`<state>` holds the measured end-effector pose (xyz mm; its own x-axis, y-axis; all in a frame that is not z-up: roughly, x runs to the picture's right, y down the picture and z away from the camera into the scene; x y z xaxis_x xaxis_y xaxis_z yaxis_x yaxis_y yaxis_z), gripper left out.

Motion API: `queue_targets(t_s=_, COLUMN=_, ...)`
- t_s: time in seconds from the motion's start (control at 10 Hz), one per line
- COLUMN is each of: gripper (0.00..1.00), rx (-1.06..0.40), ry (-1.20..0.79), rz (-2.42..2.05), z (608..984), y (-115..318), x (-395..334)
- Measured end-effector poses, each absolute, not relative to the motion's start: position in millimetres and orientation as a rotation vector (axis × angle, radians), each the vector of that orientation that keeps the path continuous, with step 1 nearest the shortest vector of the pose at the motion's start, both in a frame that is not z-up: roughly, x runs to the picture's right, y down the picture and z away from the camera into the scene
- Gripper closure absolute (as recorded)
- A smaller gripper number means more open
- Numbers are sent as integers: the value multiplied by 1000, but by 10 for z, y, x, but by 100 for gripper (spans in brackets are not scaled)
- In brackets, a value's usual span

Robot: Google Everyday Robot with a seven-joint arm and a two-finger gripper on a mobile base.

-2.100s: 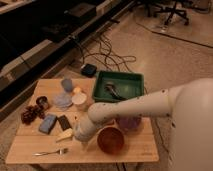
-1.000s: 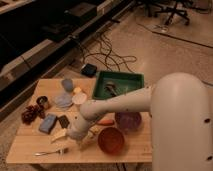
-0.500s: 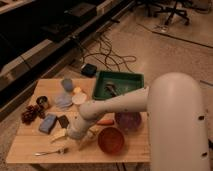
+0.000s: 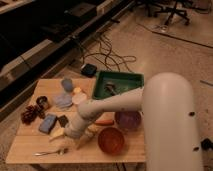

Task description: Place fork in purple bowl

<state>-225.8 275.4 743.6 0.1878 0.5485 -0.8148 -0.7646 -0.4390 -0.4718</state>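
The fork (image 4: pixel 50 151) is a thin silver utensil lying flat near the front left edge of the wooden table (image 4: pixel 25 145). The purple bowl (image 4: pixel 129 120) sits on the right side of the table, behind the orange-red bowl (image 4: pixel 111 140). My white arm reaches from the right across the table and bends down. My gripper (image 4: pixel 74 140) hangs low over the table, just right of and slightly behind the fork's tine end. It is well left of the purple bowl. Nothing shows in the gripper.
A green tray (image 4: pixel 120 80) with a dark utensil stands at the back. A pale yellowish gripper finger, a blue sponge (image 4: pixel 48 123), grapes (image 4: pixel 30 114), a can (image 4: pixel 42 102), a bluish cup (image 4: pixel 67 84) and an orange item (image 4: pixel 104 121) crowd the left and middle. Cables lie on the floor behind.
My arm has swung left and lowered, moving the gripper from near the orange-red bowl toward the fork at the front left. The fork and bowls have not moved.
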Motion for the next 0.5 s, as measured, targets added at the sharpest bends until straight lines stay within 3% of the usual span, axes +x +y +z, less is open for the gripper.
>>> queue_targets(t_s=0.5, gripper=20, rx=-1403, ry=227, rz=1464, z=7416, y=2781, x=-2464)
